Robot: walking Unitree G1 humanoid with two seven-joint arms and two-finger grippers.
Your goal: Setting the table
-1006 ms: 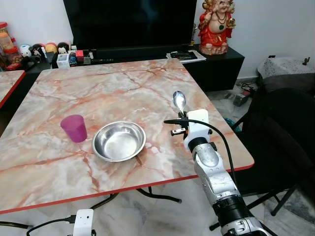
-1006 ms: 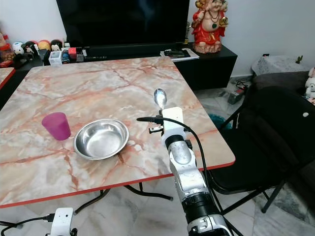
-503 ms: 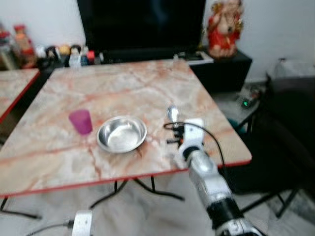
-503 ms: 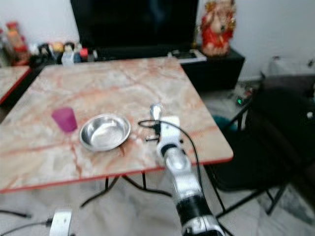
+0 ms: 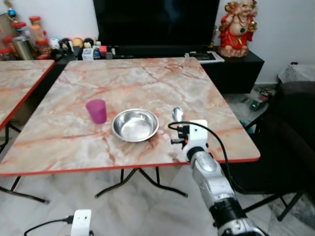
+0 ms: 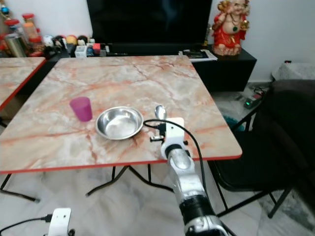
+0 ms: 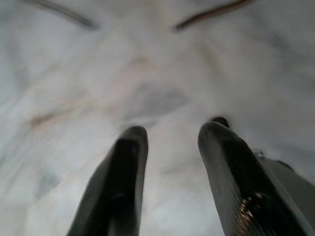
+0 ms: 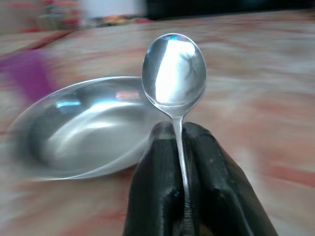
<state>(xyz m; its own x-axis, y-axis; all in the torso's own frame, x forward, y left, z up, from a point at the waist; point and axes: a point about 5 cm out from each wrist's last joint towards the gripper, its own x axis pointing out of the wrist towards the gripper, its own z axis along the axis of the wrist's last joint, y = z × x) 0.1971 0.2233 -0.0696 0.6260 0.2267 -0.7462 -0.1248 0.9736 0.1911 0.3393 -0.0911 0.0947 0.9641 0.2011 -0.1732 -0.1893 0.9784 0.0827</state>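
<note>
Spoon (image 8: 173, 73) points forward in your right pincer (image 8: 179, 135), its two black fingers (image 8: 152, 177) pressed tight on the thin handle, bowl end ahead. From the head camera you see that pincer above the near right part of the marble worktop (image 5: 147, 83), just beside the steel bowl (image 5: 135, 125). The purple cup (image 5: 96, 110) stands on the bowl's other side, a little apart from it. Your left pincer (image 7: 172, 142) hangs low over the pale floor (image 7: 147, 64), fingers spread and holding nothing.
</note>
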